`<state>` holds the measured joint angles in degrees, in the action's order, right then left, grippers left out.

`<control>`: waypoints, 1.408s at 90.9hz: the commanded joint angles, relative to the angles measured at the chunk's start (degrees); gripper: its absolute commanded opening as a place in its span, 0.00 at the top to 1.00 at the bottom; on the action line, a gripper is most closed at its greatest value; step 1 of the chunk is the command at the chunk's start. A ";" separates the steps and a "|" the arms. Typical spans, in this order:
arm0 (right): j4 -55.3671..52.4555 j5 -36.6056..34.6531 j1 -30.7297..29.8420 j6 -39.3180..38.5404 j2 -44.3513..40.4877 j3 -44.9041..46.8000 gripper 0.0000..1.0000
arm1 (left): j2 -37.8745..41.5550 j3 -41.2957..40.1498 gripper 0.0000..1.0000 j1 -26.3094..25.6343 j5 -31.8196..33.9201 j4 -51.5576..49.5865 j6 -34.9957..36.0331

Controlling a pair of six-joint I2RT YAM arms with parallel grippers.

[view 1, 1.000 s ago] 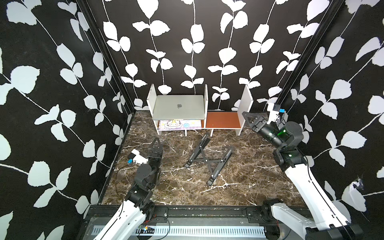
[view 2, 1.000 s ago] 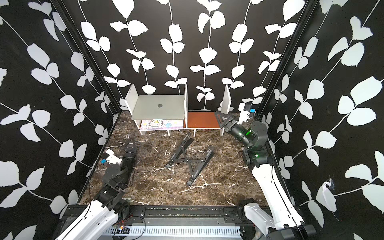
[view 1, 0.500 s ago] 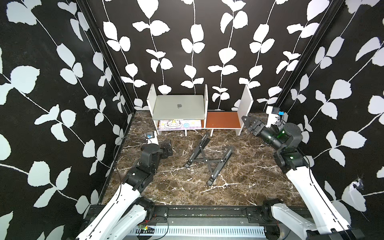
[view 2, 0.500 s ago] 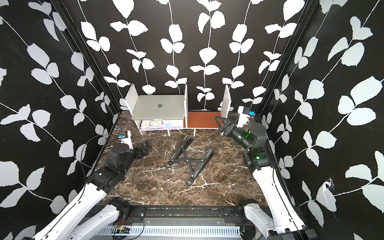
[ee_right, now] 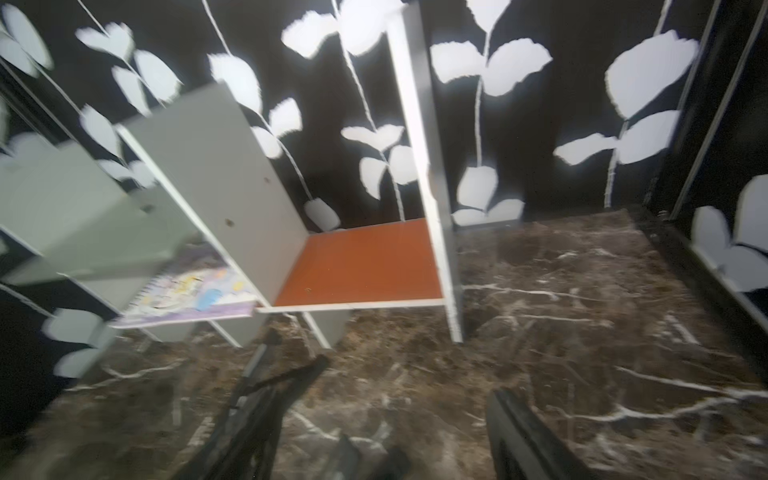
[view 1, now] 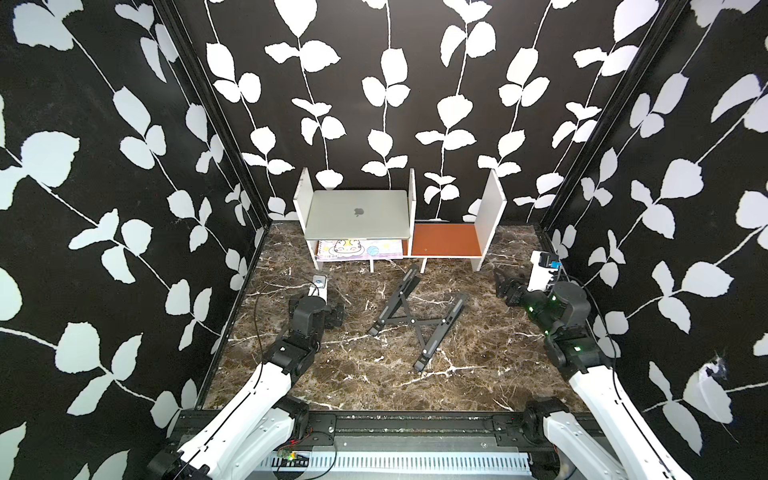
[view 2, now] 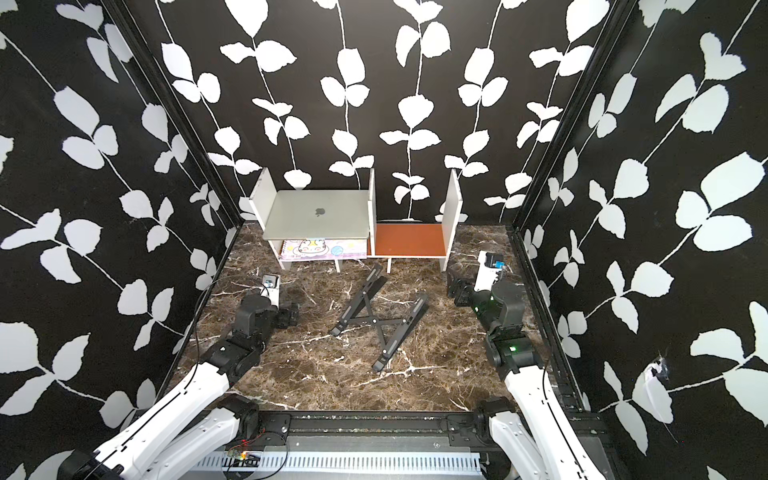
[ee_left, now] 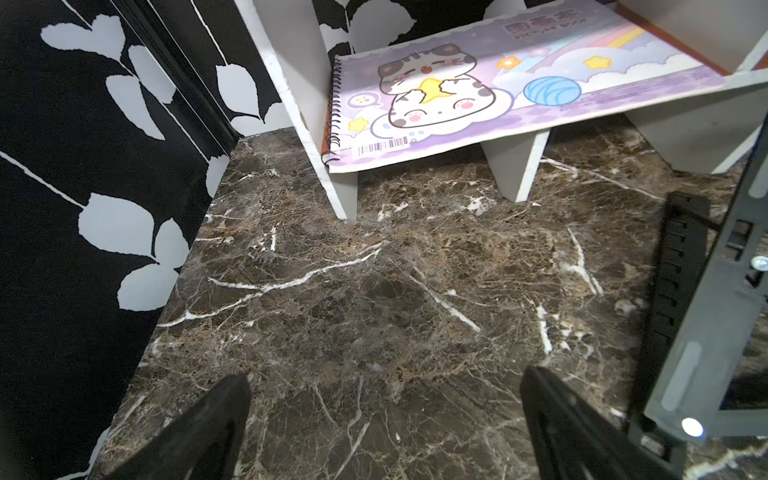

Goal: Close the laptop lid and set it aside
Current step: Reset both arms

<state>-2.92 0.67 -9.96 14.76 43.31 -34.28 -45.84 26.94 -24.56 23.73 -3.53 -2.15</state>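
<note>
The laptop (view 1: 356, 216) (view 2: 318, 216) lies flat on top of the left half of the white shelf, its lid shut and the apple logo facing up. My left gripper (view 1: 337, 316) (view 2: 291, 318) hovers low over the marble floor in front of the shelf, well short of the laptop. In the left wrist view it (ee_left: 384, 419) is open, with only floor between the fingers. My right gripper (view 1: 505, 286) (view 2: 455, 286) is held well up near the shelf's right end. The blurred right wrist view shows it (ee_right: 428, 440) open and empty.
A black folding stand (view 1: 415, 320) (view 2: 378, 320) (ee_left: 681, 291) lies on the floor between the grippers. The white shelf (view 1: 492, 208) has an orange-floored right bay (view 1: 446, 241) (ee_right: 365, 262). A cartoon-cat notebook (view 1: 357, 249) (ee_left: 498, 95) sits under the laptop. Walls stand close on three sides.
The left arm has come down a little, its gripper now turned toward the stand. The right gripper has dropped from beside the shelf's right end toward the floor and opened wider.
</note>
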 commanded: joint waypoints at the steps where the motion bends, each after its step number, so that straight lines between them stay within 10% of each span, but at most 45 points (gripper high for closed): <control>1: 10.25 -12.94 0.38 -6.82 1.22 5.53 0.11 | 0.65 -0.17 0.01 0.90 -0.54 3.45 -1.17; 20: 34.76 -28.63 1.59 -7.47 12.72 17.49 0.01 | 0.82 0.15 0.01 1.92 -1.46 3.06 -1.67; 60: 64.90 -16.38 5.61 -15.54 47.10 15.28 0.00 | 2.76 0.10 0.01 2.23 -0.84 2.55 -1.36; 128: 58.64 -17.54 6.44 -13.71 45.60 13.45 0.00 | -19.72 -3.50 0.01 7.38 -0.37 34.51 8.98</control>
<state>52.82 -17.45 -3.60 1.28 88.86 -20.03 -61.65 23.70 -19.88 26.59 18.57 2.79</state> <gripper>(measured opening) 0.997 0.987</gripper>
